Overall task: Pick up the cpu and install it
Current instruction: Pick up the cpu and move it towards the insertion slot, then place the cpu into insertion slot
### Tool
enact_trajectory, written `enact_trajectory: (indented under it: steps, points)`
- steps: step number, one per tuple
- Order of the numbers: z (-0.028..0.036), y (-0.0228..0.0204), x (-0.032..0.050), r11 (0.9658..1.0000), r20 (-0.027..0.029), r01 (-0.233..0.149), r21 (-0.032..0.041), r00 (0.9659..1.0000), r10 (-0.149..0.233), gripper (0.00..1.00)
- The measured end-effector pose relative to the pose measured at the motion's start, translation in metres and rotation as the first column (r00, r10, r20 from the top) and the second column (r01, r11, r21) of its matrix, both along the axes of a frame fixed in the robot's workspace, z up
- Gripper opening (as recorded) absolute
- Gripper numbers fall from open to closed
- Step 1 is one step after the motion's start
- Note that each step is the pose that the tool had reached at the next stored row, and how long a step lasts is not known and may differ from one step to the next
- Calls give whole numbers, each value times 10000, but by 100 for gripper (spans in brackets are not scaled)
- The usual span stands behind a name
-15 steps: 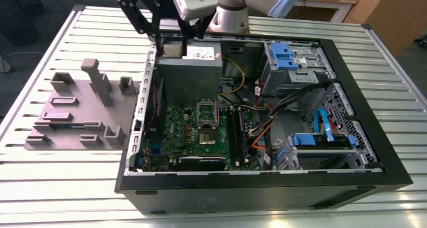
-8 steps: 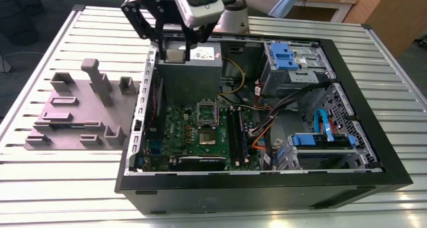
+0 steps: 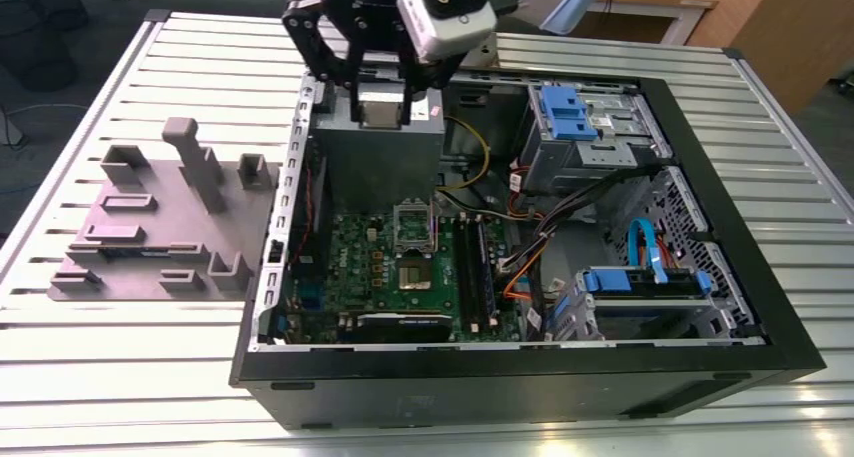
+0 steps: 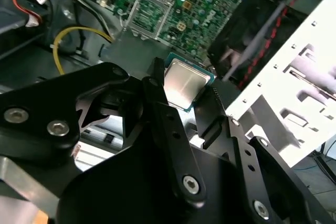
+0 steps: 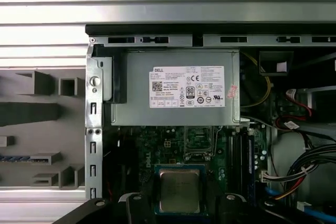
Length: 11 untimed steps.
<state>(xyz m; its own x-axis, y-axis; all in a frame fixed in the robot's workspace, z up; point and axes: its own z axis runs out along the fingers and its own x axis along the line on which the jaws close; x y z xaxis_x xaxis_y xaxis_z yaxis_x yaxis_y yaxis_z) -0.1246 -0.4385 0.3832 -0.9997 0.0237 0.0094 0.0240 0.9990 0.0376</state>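
1. Ribbed metal slats are forming the bench [image 3: 134,377], which is carrying an open black computer case [image 3: 747,362] across the middle and the 3 o'clock side of the exterior view.
2. At 9 o'clock of the case, a grey fixture plate [image 3: 147,242] with upright blocks is lying on the bench, just beside the case wall.
3. At 12 o'clock in the exterior view, the tool [image 3: 380,102] is hanging over the far end of the grey power supply [image 3: 380,167], with a white camera box [image 3: 447,12] riding at its 1 o'clock.
4. The tool is pinching the cpu [image 3: 379,107]. In the second wrist view its black fingers [image 4: 157,103] are pressing on opposite edges of the cpu [image 4: 184,83], whose shiny metal top is facing the camera.
5. The cpu is hanging in the air, clear of the green motherboard [image 3: 360,262]. In the first wrist view the cpu [image 5: 179,190] is showing a thin green rim between the fingers.
6. The socket [image 3: 415,274] is lying open on the motherboard at 6 o'clock of the power supply, well apart from the cpu. Both wrist views are showing it [image 4: 149,14] [image 5: 198,140].
7. Black memory sticks [image 3: 477,277] are standing at 3 o'clock of the socket, and blue drive brackets [image 3: 567,112] are sitting at 1 o'clock inside the case.
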Motion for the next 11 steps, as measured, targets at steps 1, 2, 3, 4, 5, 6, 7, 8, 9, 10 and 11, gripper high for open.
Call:
enact_trajectory:
  steps: [1,2,3,4,5,6,7,8,9,10,11]
  points:
    - [-1,0,34,10000,0,0,0,10000,0,47]
    - [-2,0,68,10000,-1,0,0,10000,0,47]
    - [-3,0,101,10000,-1,1,-1,10000,-1,47]
    - [-5,0,134,10000,-1,1,0,10000,-1,47]
    - [-6,0,170,10000,-1,1,0,10000,-1,47]
    - [-7,0,197,10000,-1,0,0,10000,0,47]
    - [-8,0,212,10000,-1,0,0,10000,0,47]
    - [-8,0,214,10000,-1,0,0,10000,0,47]
    - [-8,0,214,10000,-1,1,0,10000,-1,47]
    - [-8,0,215,10000,-1,2,0,10000,-2,47]
    - [-8,0,229,10000,-1,1,0,10000,-1,47]
